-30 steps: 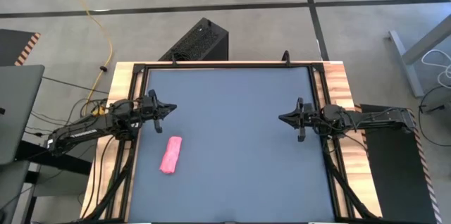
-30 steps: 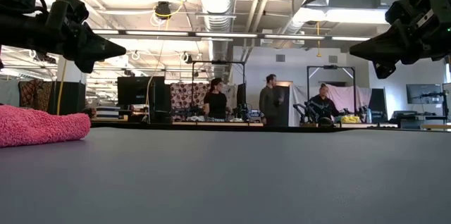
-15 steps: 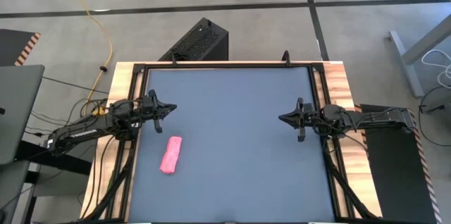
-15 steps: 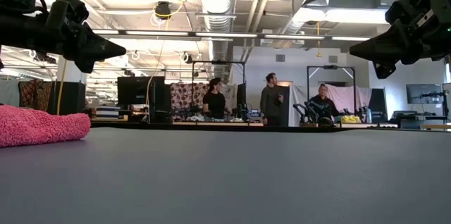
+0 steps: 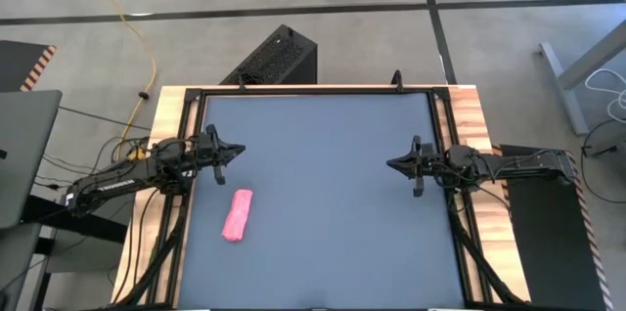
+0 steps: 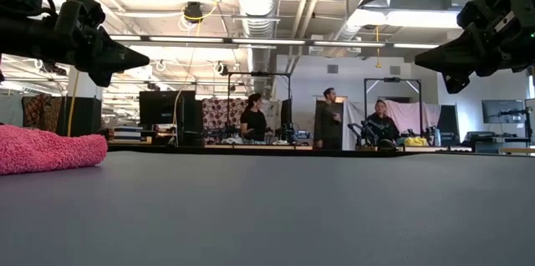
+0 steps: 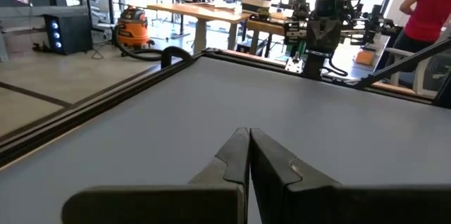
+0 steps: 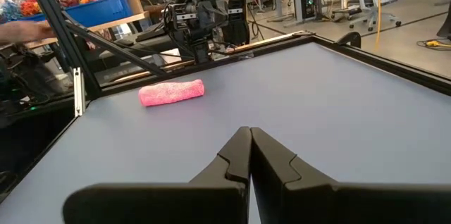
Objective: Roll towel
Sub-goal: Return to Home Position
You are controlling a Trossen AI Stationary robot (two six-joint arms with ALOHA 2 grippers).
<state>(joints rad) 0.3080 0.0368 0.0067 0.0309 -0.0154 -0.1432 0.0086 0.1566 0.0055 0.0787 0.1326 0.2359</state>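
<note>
- Two dark arms hang over the counter, one reaching in from each side, their tips pointing toward each other across the middle.
- One short roll, the towel, lies on the counter's left part. It is near the left tool but apart from it, and nothing touches it.
- The towel is pink-red and fuzzy, a plump cylinder with soft, rounded ends, its nap looking loose and tufty from counter height. From above it lies slightly tilted.
- The left tool hangs above the surface. Its two slim dark fingers are pressed together into a narrow wedge and hold nothing.
- The right tool is also raised, well apart from the towel. Its fingers likewise meet in a tight seam and are empty.
- The counter top is a smooth, matte blue-grey sheet, bordered by a black metal rail and pale wood strips along both sides.
- Three people are far back in the room, beyond the counter, among benches and equipment.
</note>
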